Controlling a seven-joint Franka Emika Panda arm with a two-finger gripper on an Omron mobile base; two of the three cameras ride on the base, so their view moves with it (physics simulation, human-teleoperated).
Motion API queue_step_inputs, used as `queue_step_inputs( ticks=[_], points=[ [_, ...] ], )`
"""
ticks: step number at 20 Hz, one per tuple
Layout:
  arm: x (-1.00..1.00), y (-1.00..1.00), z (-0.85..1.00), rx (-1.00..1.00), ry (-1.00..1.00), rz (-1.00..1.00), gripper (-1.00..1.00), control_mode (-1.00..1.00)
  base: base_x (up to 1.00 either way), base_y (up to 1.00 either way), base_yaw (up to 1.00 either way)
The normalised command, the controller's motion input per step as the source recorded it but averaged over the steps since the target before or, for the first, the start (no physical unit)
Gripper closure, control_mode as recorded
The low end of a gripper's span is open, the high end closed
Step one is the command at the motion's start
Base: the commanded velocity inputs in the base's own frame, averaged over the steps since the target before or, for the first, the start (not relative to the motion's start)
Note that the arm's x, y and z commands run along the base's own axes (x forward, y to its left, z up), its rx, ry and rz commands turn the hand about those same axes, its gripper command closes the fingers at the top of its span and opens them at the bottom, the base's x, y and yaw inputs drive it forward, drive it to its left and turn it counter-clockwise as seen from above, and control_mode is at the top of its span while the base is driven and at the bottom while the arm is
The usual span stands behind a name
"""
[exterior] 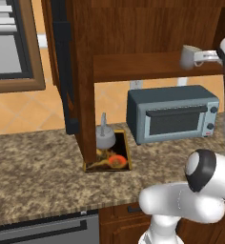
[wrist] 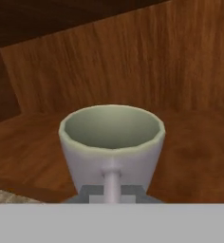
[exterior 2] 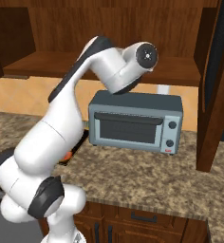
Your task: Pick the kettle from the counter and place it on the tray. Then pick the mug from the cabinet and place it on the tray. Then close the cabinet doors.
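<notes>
The mug stands upright on the wooden shelf of the cabinet, near the shelf's front edge. In the hand view it is a pale grey-white cup, tapering toward the base, with a faceted rim and a greenish inside; its thin handle faces the camera. The gripper reaches in from the right at shelf height, its jaws clenched on that handle. Open shelf surface lies on both sides of the mug, and the grained back wall stands well behind it.

Below, the kettle, squat grey metal with a tall thin handle, sits on the far end of the tray. The tray's near part shows its yellow and orange-red pattern, with bare room in front of the kettle. The tray lies on the speckled granite counter, its left part hidden behind an open cabinet door. Just to its right sits the boxy blue-grey toaster oven, directly beneath the shelf.

A cabinet door stands swung open at the right in the right base view, dark with a long black bar handle, reaching out over the counter.
</notes>
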Motion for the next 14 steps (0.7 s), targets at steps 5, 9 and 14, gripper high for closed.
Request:
queue_step_inputs(
  ticks=[5, 9, 14],
  points=[
    [-0.99, 0.36, -0.19, 0.0, -0.06, 0.0, 1.0, -1.0, 0.0, 0.0, 0.0],
    [-0.98, 0.4, -0.32, 0.0, -0.02, 0.0, 1.0, -1.0, 0.0, 0.0, 0.0],
    [-0.9, 0.52, -0.4, 0.0, 0.0, 0.01, 1.0, -1.0, 0.0, 0.0, 0.0]
  ],
)
